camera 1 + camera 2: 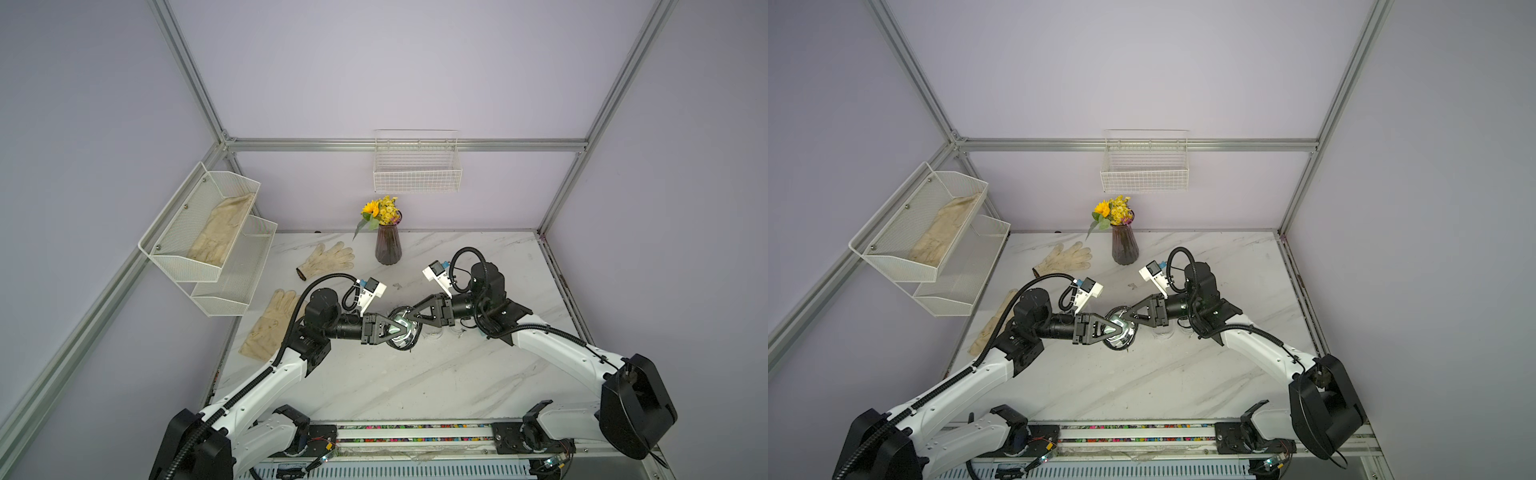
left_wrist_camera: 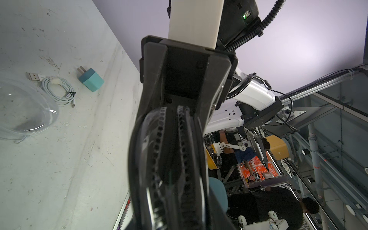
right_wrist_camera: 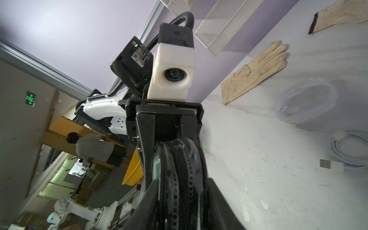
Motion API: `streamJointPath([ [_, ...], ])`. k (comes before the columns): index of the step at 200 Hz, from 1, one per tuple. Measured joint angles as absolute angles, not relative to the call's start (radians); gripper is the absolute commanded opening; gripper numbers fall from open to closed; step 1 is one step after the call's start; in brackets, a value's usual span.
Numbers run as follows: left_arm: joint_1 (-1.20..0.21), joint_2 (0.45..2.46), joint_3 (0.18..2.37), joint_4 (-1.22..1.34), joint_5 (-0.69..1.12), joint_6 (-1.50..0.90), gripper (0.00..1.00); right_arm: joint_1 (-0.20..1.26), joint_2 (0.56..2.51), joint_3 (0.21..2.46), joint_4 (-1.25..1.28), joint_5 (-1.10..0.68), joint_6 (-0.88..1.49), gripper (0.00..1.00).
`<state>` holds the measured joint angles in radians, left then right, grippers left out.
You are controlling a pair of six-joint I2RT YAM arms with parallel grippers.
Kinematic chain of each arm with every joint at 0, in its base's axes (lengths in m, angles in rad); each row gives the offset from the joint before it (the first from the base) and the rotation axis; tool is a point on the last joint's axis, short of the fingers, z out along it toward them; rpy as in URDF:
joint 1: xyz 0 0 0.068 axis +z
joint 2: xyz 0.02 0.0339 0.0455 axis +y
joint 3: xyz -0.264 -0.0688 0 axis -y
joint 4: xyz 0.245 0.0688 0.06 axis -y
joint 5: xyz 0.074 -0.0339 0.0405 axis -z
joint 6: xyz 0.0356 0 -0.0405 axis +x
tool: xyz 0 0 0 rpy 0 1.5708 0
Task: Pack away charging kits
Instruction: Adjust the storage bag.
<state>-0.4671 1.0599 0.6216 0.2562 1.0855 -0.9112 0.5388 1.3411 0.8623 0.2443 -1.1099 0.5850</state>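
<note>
You have left jaws and right jaws both clenched on the case point(image 1: 409, 337), held between them (clear of the table point(image 1: 415, 382)); a plug point(image 2: 91, 79) and cable point(image 2: 59, 89) lie under the right jaws.

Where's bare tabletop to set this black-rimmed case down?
Bare marble: the wide front strip along the rail, and the back right corner past the vase. Crowded: gloves on the left, clear cases and cables mid-table near the black-rimmed case.

The left gripper point(image 3: 177, 143) clamps the black-rimmed case point(image 3: 179, 189); clear case point(image 3: 304, 103), cable point(image 3: 348, 149) and glove point(image 3: 256, 71) lie beside.
</note>
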Motion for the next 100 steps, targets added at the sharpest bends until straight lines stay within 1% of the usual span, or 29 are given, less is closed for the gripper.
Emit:
streamJointPath([
  [8, -0.467, 1.062, 0.622, 0.256, 1.087, -0.911, 0.02, 0.538, 1.341, 0.857, 0.262, -1.115, 0.597, 0.04],
  [18, -0.467, 1.064, 0.622, 0.254, 1.087, -0.908, 0.02, 0.538, 1.341, 0.850, 0.280, -1.117, 0.611, 0.01],
  [39, -0.466, 1.065, 0.622, 0.253, 1.089, -0.906, 0.02, 0.536, 1.341, 0.831, 0.329, -1.119, 0.649, 0.00],
  [45, -0.466, 1.065, 0.622, 0.253, 1.089, -0.906, 0.04, 0.536, 1.341, 0.829, 0.338, -1.119, 0.656, 0.00],
  [49, -0.466, 1.065, 0.622, 0.254, 1.089, -0.906, 0.08, 0.536, 1.341, 0.827, 0.344, -1.119, 0.661, 0.00],
  [55, -0.466, 1.065, 0.622, 0.255, 1.089, -0.906, 0.20, 0.536, 1.341, 0.824, 0.352, -1.118, 0.671, 0.00],
  [63, -0.466, 1.065, 0.622, 0.257, 1.088, -0.907, 0.32, 0.536, 1.340, 0.820, 0.366, -1.116, 0.686, 0.00],
  [68, -0.466, 1.065, 0.622, 0.258, 1.087, -0.907, 0.43, 0.536, 1.339, 0.816, 0.378, -1.114, 0.696, 0.00],
  [73, -0.466, 1.064, 0.622, 0.260, 1.084, -0.908, 0.56, 0.536, 1.338, 0.811, 0.393, -1.111, 0.715, 0.00],
  [77, -0.466, 1.063, 0.622, 0.266, 1.081, -0.910, 0.63, 0.536, 1.336, 0.805, 0.406, -1.107, 0.727, 0.00],
  [88, -0.467, 1.056, 0.622, 0.289, 1.064, -0.924, 0.72, 0.540, 1.330, 0.784, 0.451, -1.084, 0.776, 0.00],
  [100, -0.469, 1.040, 0.622, 0.322, 1.032, -0.958, 0.76, 0.541, 1.319, 0.754, 0.512, -1.048, 0.843, 0.00],
])
